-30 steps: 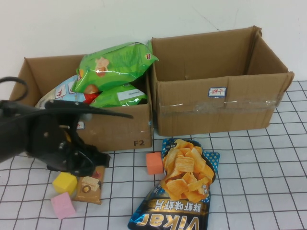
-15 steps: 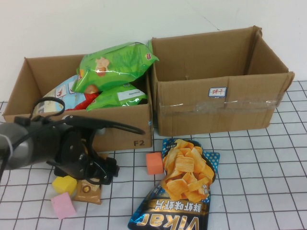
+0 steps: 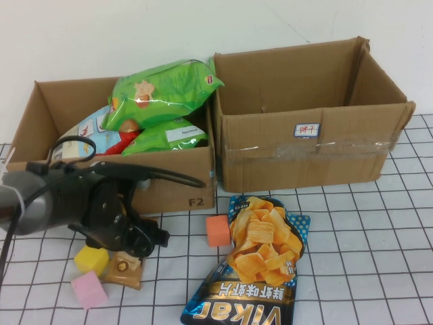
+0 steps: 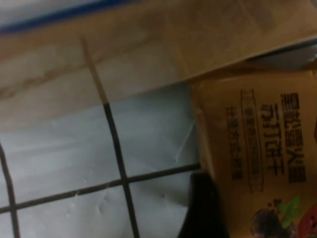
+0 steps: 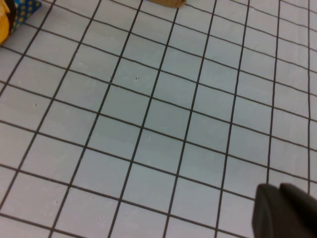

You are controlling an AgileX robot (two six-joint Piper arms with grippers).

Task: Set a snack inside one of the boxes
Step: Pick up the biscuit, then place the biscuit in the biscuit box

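Left pincer (image 3: 139,238) over the brown snack packet (image 3: 126,267)

Light, crinkly, slippery: grip an edge. Left pincer's state unclear; right pincer (image 5: 282,210) above bare desk (image 5: 148,114), seemingly together.

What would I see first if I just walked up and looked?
Probably the big blue chips bag lying flat in front of the empty right box. Next, the left box stuffed with green snack bags. Below it, the left gripper hovers over a small brown snack packet; the right gripper hangs above bare grid cloth.
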